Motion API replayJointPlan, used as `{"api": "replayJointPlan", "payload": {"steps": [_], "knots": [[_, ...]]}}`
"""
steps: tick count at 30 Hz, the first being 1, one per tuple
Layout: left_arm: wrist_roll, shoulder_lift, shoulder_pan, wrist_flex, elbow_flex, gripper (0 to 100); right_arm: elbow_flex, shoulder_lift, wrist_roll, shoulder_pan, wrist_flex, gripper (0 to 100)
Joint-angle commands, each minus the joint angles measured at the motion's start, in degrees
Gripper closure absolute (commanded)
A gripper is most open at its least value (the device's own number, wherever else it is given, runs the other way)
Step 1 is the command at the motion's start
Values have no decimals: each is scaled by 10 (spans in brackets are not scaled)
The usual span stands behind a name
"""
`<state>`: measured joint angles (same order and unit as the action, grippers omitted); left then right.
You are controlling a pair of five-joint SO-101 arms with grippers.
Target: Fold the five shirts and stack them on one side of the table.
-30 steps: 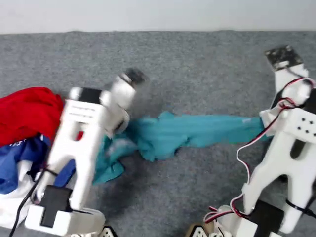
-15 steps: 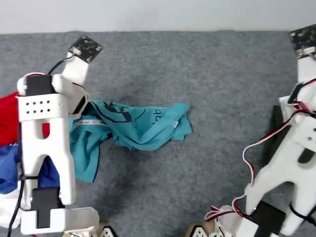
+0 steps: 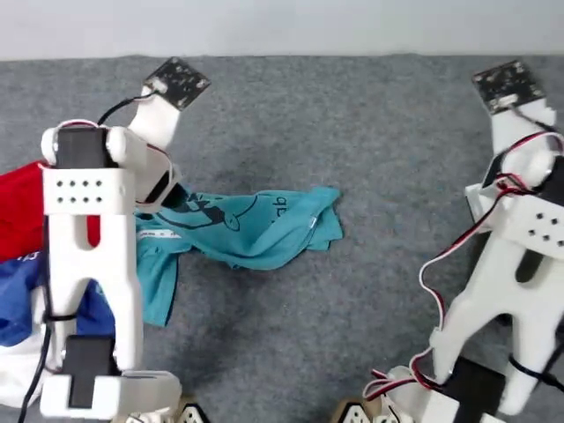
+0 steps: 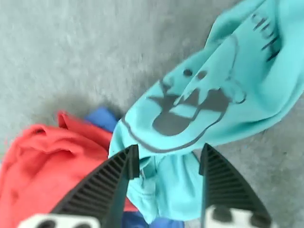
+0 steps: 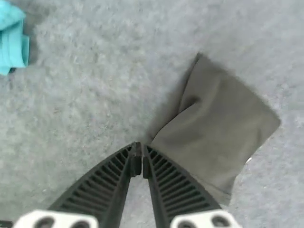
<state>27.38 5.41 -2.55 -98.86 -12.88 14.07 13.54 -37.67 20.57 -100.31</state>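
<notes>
**Counter (image 3: 379, 123).** Grey, felt-like surface, seen from above in the high view.

**Teal shirt (image 3: 256, 225).** Lies crumpled at centre left of the high view, print side up. One end trails down under the left arm (image 3: 88, 229); the other end bunches toward the frame centre.

**Left pincer (image 4: 168, 152).** Released: jaws spread wide, nothing between them. It hangs over the printed part of the teal shirt, beside the shirt pile.

**Shirt pile.** Sits at the left edge of the high view. The red shirt (image 3: 22, 211) is uppermost in the frame, the blue shirt (image 3: 18, 304) is below it, and a white garment (image 3: 13, 379) is at the lower left corner. All are unfolded and touch one another; the teal shirt's trailing end meets the blue one.

**Right pincer (image 5: 140, 148).** Clenched: jaws pressed together. In the right wrist view the tips sit just beside the edge of a dark grey shirt (image 5: 218, 137), which lies flat on the counter. Whether they touch it cannot be told.

**Right arm (image 3: 520, 238).** Stands at the right edge of the high view, well apart from the teal shirt.
</notes>
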Motion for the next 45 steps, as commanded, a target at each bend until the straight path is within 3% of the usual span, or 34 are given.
{"api": "replayJointPlan", "payload": {"steps": [1,5,11,19,22,25,34,36,40,45], "knots": [[-9,45,51,-18,-1,784,-11,28,2,-4,-22,990],[-9,37,122,-11,113,782,-32,28,29,-3,-22,990],[-10,-41,163,102,216,782,-91,29,47,-3,-22,989],[-10,-200,192,265,217,793,-137,29,95,-3,-22,853],[-10,-214,191,292,166,881,-137,29,97,-3,-22,851],[-10,-210,193,292,88,986,-138,29,98,-3,-22,851],[-11,-256,177,302,-75,979,-138,29,99,-3,-23,852],[-11,-283,162,300,-90,935,-138,29,99,-3,-23,852],[-67,-296,136,220,-160,794,-139,29,99,-3,-25,852],[-73,-296,146,76,-287,792,-177,29,99,-7,-24,851]]}}
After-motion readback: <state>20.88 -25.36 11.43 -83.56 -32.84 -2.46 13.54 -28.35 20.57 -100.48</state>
